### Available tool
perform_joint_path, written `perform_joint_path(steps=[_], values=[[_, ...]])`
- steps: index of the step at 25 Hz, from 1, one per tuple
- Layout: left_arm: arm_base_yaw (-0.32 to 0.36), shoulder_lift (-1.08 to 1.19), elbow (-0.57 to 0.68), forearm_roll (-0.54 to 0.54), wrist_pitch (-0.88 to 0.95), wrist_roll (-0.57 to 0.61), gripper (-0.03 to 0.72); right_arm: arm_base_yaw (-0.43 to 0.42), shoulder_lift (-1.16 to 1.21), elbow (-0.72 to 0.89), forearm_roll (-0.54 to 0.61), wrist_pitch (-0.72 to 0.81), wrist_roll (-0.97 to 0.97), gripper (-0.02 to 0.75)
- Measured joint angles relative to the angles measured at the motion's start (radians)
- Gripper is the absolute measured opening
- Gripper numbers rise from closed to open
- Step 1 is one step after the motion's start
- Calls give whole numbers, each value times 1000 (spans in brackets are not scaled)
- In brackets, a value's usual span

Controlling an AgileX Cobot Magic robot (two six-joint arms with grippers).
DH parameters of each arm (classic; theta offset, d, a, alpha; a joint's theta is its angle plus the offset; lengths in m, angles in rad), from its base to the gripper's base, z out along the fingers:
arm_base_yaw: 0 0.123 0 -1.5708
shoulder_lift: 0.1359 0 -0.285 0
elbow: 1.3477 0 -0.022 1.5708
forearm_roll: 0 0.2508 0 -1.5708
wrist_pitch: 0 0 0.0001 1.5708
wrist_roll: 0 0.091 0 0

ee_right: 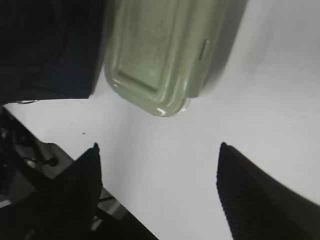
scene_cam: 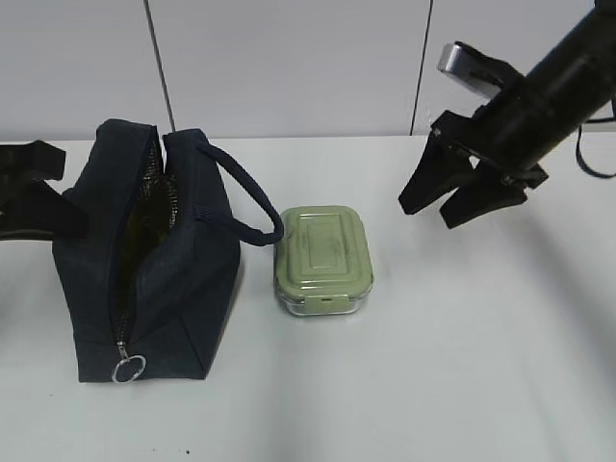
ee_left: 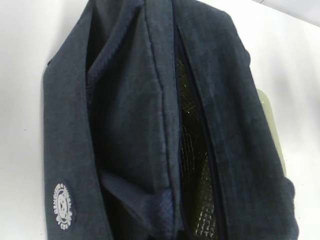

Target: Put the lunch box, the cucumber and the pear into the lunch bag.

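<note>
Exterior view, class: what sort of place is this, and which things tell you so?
Probably a lab or test bench, not a kitchen: a bare white table before plain pale wall panels, a black robot gripper hanging above it, and only a lunch bag and lunch box laid out.

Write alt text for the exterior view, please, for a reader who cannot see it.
A dark navy lunch bag lies unzipped on a white table, with a green-lidded lunch box just to its right. The right gripper hangs above the table, right of the box, its jaws open and empty.
</note>
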Motion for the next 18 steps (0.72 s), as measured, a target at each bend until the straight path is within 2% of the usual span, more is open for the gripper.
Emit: perform_joint_path(steps=[4,6,13,18], values=[[0,0,0,0,1,0,-13,-49,2,130,223,-29,-189,554],[0,0,0,0,1,0,-13,-62,18,157,287,-36,-258,554],[0,0,0,0,3,0,-13,-66,110,161,450,-72,-378,554],[0,0,0,0,4,0,-13,-66,157,161,495,-131,-412,554]])
